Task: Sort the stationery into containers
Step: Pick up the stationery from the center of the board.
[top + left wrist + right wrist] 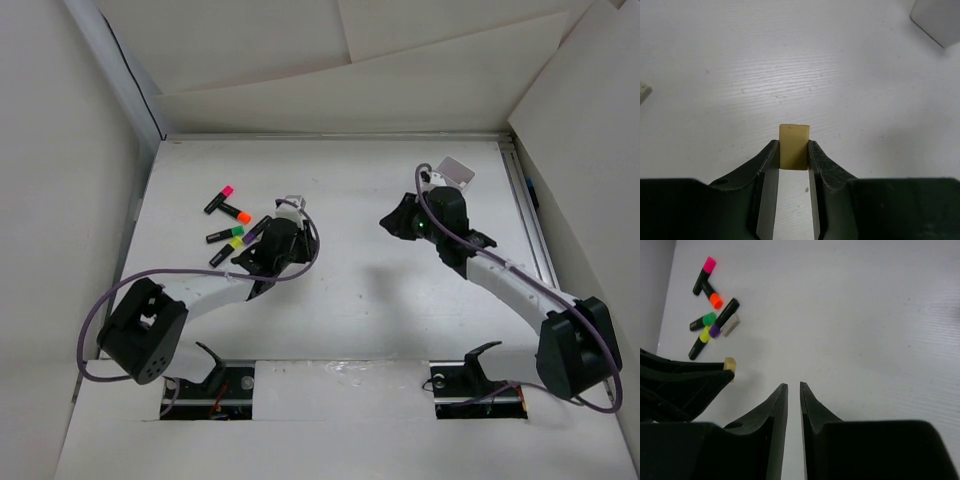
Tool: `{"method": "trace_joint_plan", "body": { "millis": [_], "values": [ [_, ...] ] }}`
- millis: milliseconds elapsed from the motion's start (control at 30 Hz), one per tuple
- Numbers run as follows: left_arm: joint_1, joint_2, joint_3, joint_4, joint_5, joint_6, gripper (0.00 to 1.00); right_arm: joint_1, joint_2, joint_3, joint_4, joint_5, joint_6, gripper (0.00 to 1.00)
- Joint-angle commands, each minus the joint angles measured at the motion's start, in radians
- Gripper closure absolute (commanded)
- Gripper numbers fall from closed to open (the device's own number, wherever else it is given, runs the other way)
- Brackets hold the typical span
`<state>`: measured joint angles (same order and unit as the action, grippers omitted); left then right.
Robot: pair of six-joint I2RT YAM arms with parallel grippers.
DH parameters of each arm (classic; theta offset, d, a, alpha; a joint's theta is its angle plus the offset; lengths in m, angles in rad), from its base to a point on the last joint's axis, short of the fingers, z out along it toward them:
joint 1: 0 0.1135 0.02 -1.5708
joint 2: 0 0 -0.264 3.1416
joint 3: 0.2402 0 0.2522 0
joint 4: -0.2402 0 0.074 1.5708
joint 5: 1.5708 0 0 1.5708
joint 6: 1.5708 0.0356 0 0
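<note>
Now left fingers (813,160) clamped on tan eraser (794,146), right fingers (807,405) nearly together, empty.

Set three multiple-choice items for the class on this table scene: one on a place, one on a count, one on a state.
1. Where do the markers lie?
A. On the far left part of the table
B. Inside a white tray
C. Beside the right arm's base

2. How many markers are there?
A. Three
B. Five
C. Eight

3. What is the left gripper doing?
A. Standing wide open and empty
B. Holding a pink marker
C. Holding a small tan block

Answers:
1 A: the overhead view shows them grouped on the table's far left.
2 B: the right wrist view shows five caps: pink, orange, green, yellow and purple.
3 C: the left wrist view shows the block held between both fingers.
</note>
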<state>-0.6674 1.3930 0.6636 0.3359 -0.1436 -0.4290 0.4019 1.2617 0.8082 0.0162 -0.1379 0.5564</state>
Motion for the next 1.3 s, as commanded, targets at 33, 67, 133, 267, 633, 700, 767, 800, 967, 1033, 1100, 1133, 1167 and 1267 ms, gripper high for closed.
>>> {"method": "trace_joint_plan", "body": {
  "millis": [33,67,133,267,633,700,767,800,967,1033,1100,1133,1167,1267],
  "values": [
    [-0.037,-0.040,-0.039,0.152,0.121,0.107,0.96,-0.003,0.063,0.029,0.083,-0.230,-0.009,0.79],
    [-0.047,-0.029,-0.039,0.161,0.121,0.120,0.96,-0.003,0.074,0.039,0.083,-0.277,-0.009,0.76],
    [-0.058,-0.008,-0.021,0.161,0.121,0.144,0.96,-0.003,0.106,0.048,0.096,-0.316,-0.018,0.59],
    [-0.095,0.024,0.002,0.204,0.133,0.170,0.96,0.021,0.139,0.059,0.114,-0.404,-0.018,0.41],
    [-0.126,0.018,0.019,0.227,0.228,0.216,0.96,0.012,0.183,0.049,0.156,-0.453,0.016,0.46],
    [-0.126,0.009,0.008,0.236,0.239,0.216,0.96,0.012,0.192,0.060,0.156,-0.463,0.016,0.48],
    [-0.126,0.009,0.008,0.236,0.262,0.226,0.96,0.003,0.202,0.060,0.156,-0.453,0.025,0.48],
    [-0.126,0.009,0.020,0.236,0.262,0.226,0.96,0.003,0.202,0.060,0.156,-0.453,0.025,0.48],
    [-0.126,0.009,0.030,0.236,0.309,0.246,0.96,-0.006,0.223,0.060,0.165,-0.466,0.036,0.40],
    [-0.126,0.021,0.040,0.236,0.332,0.246,0.95,-0.006,0.232,0.060,0.174,-0.466,0.036,0.40],
    [-0.126,0.031,0.050,0.227,0.341,0.257,0.95,-0.006,0.255,0.060,0.186,-0.492,0.046,0.40],
    [-0.126,0.031,0.050,0.227,0.342,0.257,0.95,-0.006,0.255,0.060,0.186,-0.515,0.046,0.40],
    [-0.126,0.031,0.050,0.227,0.342,0.257,0.95,-0.006,0.266,0.060,0.198,-0.516,0.056,0.40],
    [-0.126,0.041,0.059,0.227,0.351,0.257,0.95,-0.015,0.292,0.060,0.208,-0.525,0.066,0.40]
  ]
}}
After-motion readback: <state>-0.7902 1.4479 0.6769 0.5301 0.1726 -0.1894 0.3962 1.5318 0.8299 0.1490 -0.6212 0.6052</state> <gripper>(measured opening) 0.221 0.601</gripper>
